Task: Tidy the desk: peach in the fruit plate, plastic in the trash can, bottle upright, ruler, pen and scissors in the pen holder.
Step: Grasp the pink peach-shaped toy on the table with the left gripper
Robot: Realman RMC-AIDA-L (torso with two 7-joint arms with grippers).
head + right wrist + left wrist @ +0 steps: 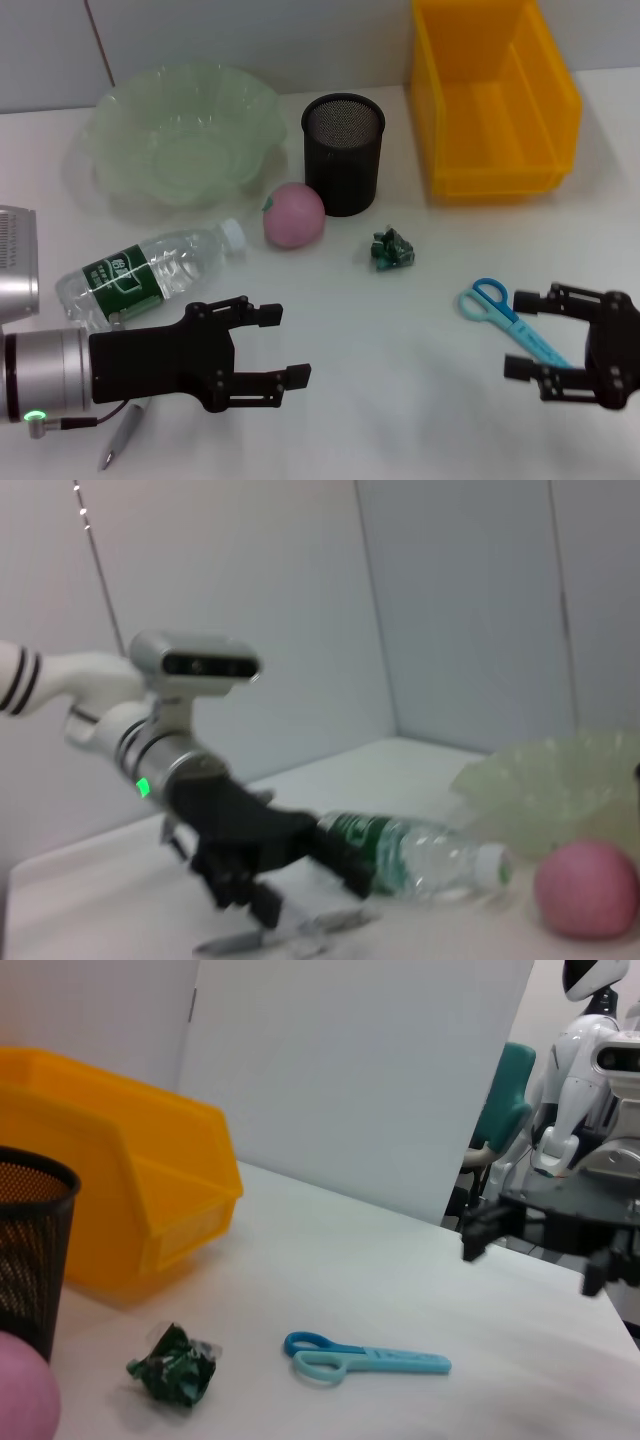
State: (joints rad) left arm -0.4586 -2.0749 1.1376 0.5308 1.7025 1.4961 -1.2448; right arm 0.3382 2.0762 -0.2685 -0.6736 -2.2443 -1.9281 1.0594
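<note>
A white table (420, 340) carries a green plate (180, 135), black mesh holder (344, 152), yellow bin (495, 100), peach (294, 215), lying bottle (150, 272), crumpled plastic (393, 248), blue scissors (510, 320) and a pen (120, 440)

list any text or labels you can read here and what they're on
Bottle: its green label carries white characters, too small and blurred to read.
Nothing else shows any writing: not the scissors, the pen holder or the yellow bin.
</note>
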